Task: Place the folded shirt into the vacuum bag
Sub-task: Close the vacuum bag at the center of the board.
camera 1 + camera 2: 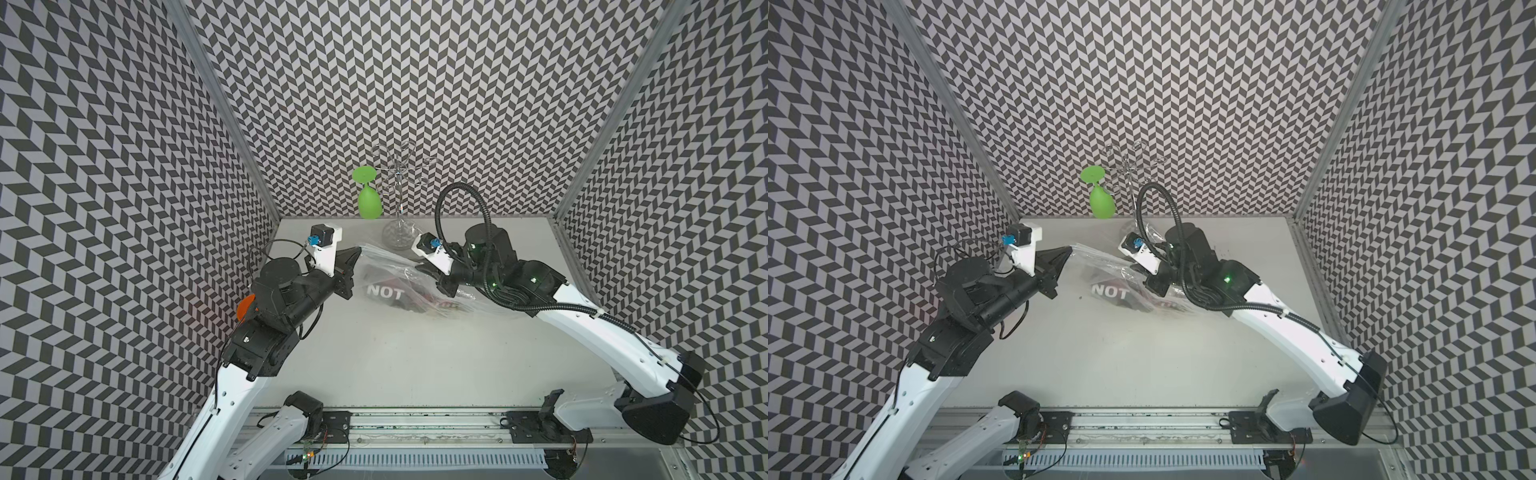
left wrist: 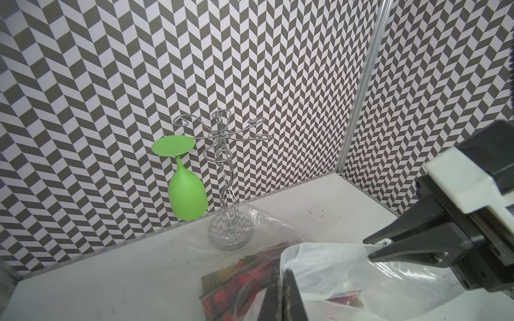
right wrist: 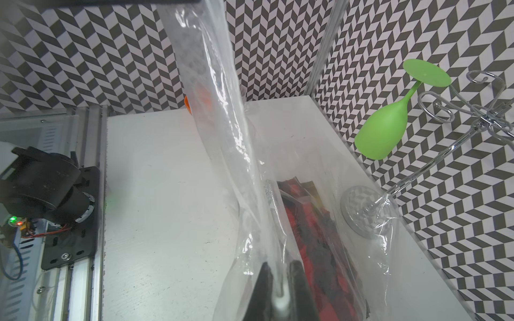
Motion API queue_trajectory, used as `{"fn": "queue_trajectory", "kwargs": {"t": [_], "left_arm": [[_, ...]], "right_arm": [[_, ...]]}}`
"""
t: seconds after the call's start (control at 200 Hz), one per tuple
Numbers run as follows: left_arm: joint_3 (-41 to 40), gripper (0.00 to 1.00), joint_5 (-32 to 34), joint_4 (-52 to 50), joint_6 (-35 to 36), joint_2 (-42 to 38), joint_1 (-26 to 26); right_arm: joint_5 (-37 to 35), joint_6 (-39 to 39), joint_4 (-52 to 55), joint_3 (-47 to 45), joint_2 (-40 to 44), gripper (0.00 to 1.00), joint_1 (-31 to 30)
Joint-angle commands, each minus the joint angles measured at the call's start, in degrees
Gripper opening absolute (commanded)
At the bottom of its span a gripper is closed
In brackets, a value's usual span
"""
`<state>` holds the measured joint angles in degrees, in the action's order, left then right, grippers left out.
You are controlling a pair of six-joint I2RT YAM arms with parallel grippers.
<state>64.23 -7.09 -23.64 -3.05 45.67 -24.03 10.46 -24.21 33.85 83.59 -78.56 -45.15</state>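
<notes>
— What did we take in first?

— We saw the pale counter [image 1: 395, 357] filling the floor of the booth, with both arms reaching in over it.

— And the vacuum bag?

— We found the vacuum bag [image 1: 388, 268] toward the back of the counter, between the two arms. Its clear plastic was lifted off the surface along one edge and pulled taut from one arm to the other.

— Where was the shirt?

— The shirt [image 1: 384, 292], dark with red patches and white lettering, lay flat on the counter beneath that raised edge. We saw it through the plastic in both wrist views, so we took it to be inside the bag. We could not tell whether all of it was.

— Anything behind it?

— We noted a wire rack [image 2: 229, 233] standing by the back wall, with a corner of the bag touching its round base. A green glass [image 2: 187, 194] hung upside down from one of its arms.

— And the grippers?

— The left gripper [image 1: 358, 249] was pressed together on the bag's edge at the left end. The right gripper [image 3: 279, 275] pinched the bag at the other end, with plastic caught between its fingers.

— Anything smaller?

— We saw an orange thing [image 1: 246, 308] beside the left arm, mostly hidden.
</notes>
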Motion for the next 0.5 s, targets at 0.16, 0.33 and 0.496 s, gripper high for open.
{"fn": "queue_trajectory", "kwargs": {"t": [0.16, 0.33, 0.496], "left_arm": [[0.5, 0.00, 18.2, 12.2, 4.2, -4.8, 2.5], [0.3, 0.00, 21.3, 12.9, 5.6, -5.4, 3.2], [-0.3, 0.00, 22.0, 13.1, 5.3, -5.7, 3.6]], "right_arm": [[-4.6, -1.9, 15.3, -1.7, 0.4, 0.00, 1.7], [-4.8, -1.8, 15.9, -3.9, 1.7, 0.00, 1.5], [-5.9, -2.3, 15.8, -5.5, 2.1, 0.00, 1.5]]}}
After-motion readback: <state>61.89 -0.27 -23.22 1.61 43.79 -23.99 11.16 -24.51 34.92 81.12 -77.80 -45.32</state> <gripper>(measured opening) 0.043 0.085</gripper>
